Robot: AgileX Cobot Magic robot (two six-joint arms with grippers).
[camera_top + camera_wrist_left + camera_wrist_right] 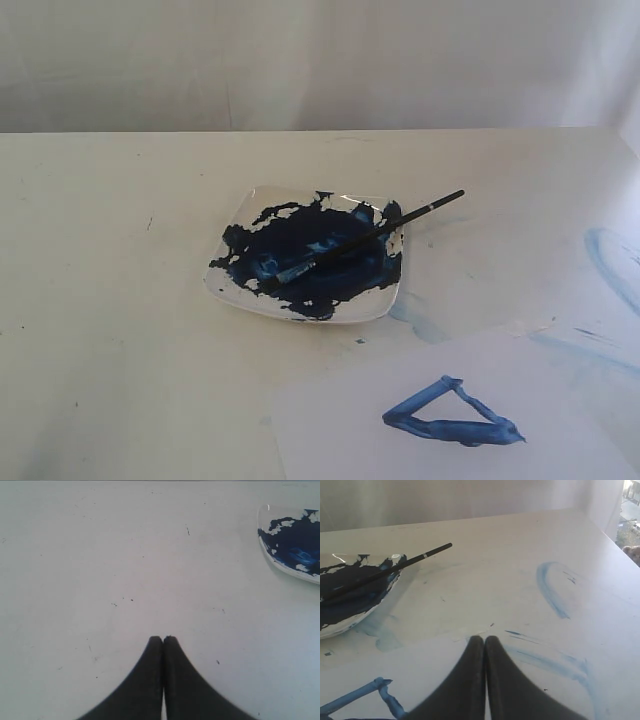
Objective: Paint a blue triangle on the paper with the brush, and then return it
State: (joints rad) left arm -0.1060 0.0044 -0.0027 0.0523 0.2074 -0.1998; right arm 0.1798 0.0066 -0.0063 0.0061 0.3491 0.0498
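Dark-blue paint (300, 235) over most of the white plate (222, 285). Laid across that plate, the brush (400, 221): bristles down in the paint, black handle end jutting out past the rim, free of both arms. Just off the plate's near corner, the paper (330, 425), bearing the blue triangle (450, 415), apart from the plate. Left gripper (163, 639) pressed together, empty, over bare table (120, 250) beside the plate. Right gripper (485, 638) likewise closed up, nothing between the fingers, off the plate toward the paper.

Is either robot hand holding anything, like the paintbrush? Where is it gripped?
Nothing is held. The left hand and right hand are both shut and empty; the brush lies free on the plate.
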